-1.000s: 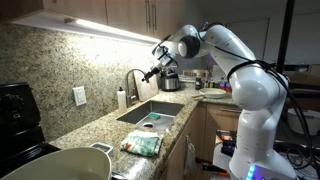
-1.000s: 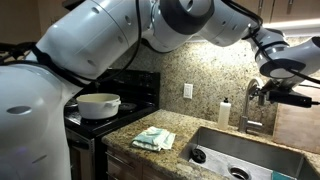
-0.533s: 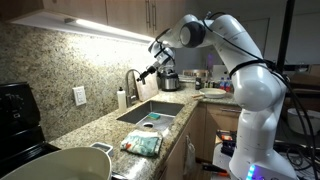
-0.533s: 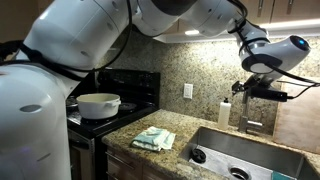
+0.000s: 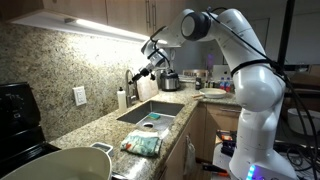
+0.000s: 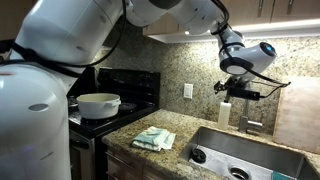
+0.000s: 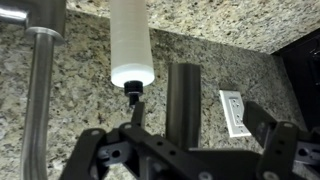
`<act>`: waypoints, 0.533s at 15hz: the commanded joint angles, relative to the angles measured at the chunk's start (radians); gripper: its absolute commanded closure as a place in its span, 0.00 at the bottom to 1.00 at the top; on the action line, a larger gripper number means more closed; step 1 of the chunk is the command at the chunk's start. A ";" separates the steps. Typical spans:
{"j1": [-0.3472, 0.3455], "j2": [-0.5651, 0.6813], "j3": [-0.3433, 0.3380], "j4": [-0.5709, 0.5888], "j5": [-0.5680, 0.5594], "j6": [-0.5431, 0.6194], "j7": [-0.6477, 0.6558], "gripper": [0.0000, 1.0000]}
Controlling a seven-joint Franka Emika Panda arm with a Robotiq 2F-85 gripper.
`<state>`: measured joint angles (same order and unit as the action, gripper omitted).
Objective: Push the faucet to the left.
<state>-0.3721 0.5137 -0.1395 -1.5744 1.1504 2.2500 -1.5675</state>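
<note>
Your gripper (image 5: 143,72) is up beside the faucet (image 5: 131,84), which stands behind the sink (image 5: 150,110) on the granite worktop (image 5: 95,130). Wrist view shows the jaws apart, soap bottle (image 7: 130,45) just behind.

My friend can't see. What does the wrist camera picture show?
The view is upside down: the gripper reaches toward a speckled granite wall, near a white soap bottle, the dark metal faucet and a wall outlet.

Home kitchen: granite counter (image 5: 95,130), sink (image 6: 240,155), stove (image 6: 95,120).
</note>
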 commanded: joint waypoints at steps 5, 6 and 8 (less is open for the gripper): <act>0.018 -0.108 0.022 -0.144 0.069 0.108 -0.098 0.00; 0.019 -0.131 0.018 -0.171 0.077 0.137 -0.090 0.00; 0.026 -0.178 0.006 -0.235 0.091 0.207 -0.067 0.00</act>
<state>-0.3582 0.4476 -0.1166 -1.6667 1.1930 2.3675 -1.6111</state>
